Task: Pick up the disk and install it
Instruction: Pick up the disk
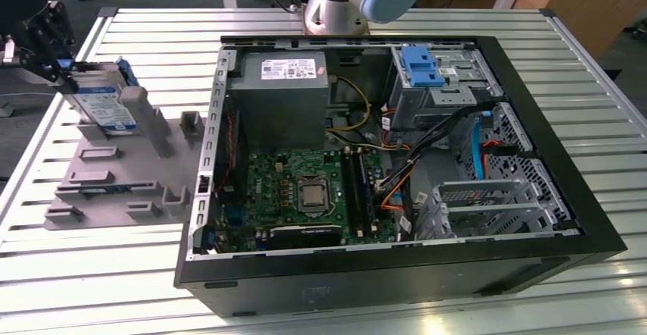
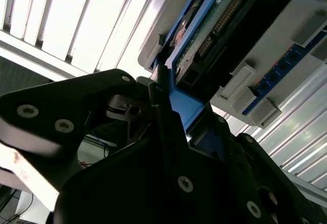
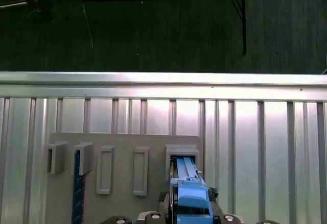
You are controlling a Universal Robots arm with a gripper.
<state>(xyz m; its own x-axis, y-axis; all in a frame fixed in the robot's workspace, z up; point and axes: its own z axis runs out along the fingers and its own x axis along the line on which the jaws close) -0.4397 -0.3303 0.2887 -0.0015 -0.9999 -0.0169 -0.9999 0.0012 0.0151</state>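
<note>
The disk point(image 1: 101, 101), judged stiff, fairly heavy and shock-fragile, is seen upright in the grey rack point(image 1: 111, 180) at nine o'clock of the computer case point(image 1: 566, 253) in the exterior view, with the gripper point(image 1: 60, 68) clamped on its blue frame point(image 3: 191, 196), judged the safest hold.

Counter point(image 1: 101, 274): ribbed metal slats, bright, glossy.
Rack point(image 1: 111, 183): grey matt plastic.
Disk point(image 1: 101, 106): silver metal body, paper label, smooth blue plastic frame.
Fingers point(image 2: 162, 112): black, matt, smooth.
Case point(image 1: 404, 278): black matt shell, bare grey sheet metal inside.
Board point(image 1: 293, 183): green, semi-gloss.
Box point(image 1: 278, 100): dull grey metal, paper sticker.
</note>
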